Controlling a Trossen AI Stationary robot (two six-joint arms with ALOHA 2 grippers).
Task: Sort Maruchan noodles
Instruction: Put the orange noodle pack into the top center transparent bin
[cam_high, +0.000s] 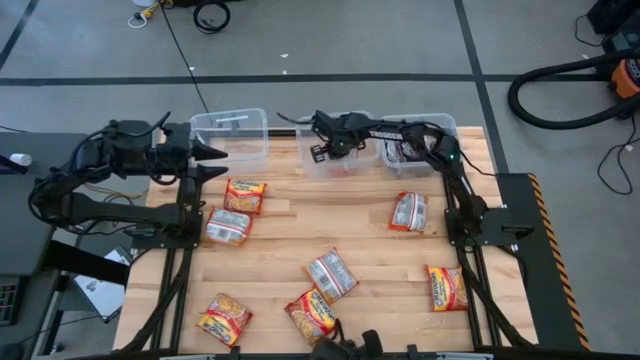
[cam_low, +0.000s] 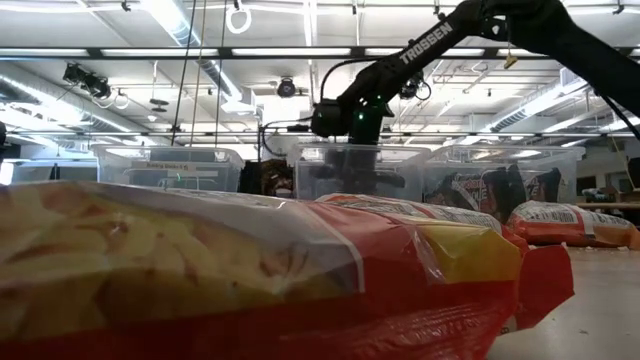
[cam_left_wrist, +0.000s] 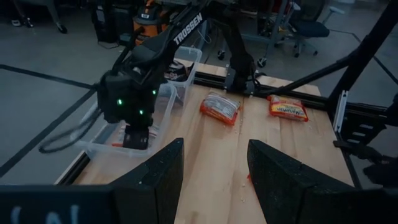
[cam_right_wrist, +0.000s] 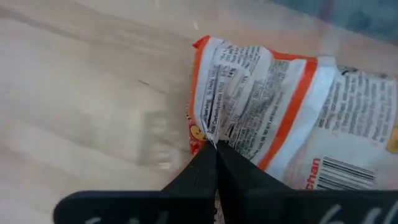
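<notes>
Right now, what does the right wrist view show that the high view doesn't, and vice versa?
Right wrist only: print on a white-and-orange packet, right gripper shut at its edge. High only: seven loose packets on the table, three clear bins, left gripper open by the left one. Both: the right gripper itself.

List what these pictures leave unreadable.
- Low view: a blurred orange packet up close blocks the tabletop.
- High view: right gripper hides the middle bin's contents.
- Right wrist view: packet runs off the edge; whether the shut jaws pinch it is unclear.
- High view: right bin's contents too small.
</notes>
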